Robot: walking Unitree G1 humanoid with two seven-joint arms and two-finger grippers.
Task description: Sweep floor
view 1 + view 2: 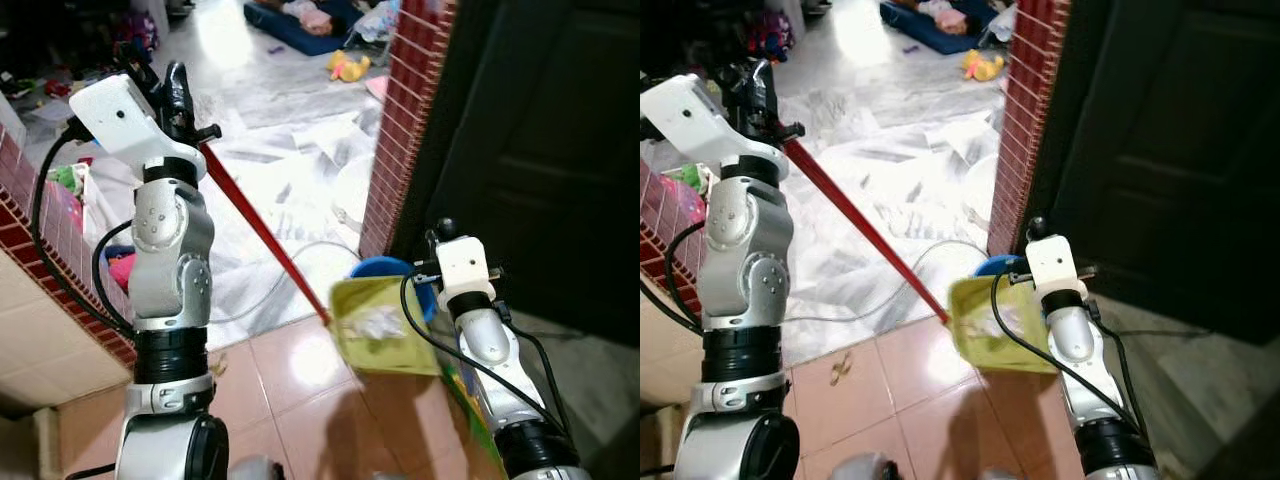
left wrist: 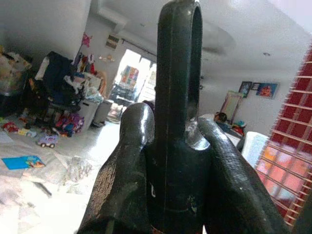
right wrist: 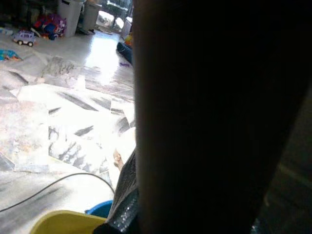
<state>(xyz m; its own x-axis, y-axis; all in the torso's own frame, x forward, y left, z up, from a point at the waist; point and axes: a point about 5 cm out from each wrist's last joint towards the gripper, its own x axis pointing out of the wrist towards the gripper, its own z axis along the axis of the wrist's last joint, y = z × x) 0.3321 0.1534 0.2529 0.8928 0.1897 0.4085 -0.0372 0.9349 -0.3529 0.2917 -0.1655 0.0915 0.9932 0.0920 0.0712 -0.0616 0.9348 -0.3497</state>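
Red brick pillar [image 1: 405, 120], dark door [image 1: 545, 150]

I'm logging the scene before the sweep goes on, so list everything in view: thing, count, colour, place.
dustpan: one, yellow-green, low over the tiled floor by the brick pillar, white scraps inside
red handle: one, red, running from the left gripper down to the dustpan
blue bucket: one, blue, behind the dustpan
brick pillar: one, red, centre right
dark door: one, black, right
cable: one, pale, curving over the marble floor
yellow toy: one, yellow, far floor
blue mat: one, blue, far floor
left gripper: shut on the handle's dark end
right gripper: beside the dustpan's rim
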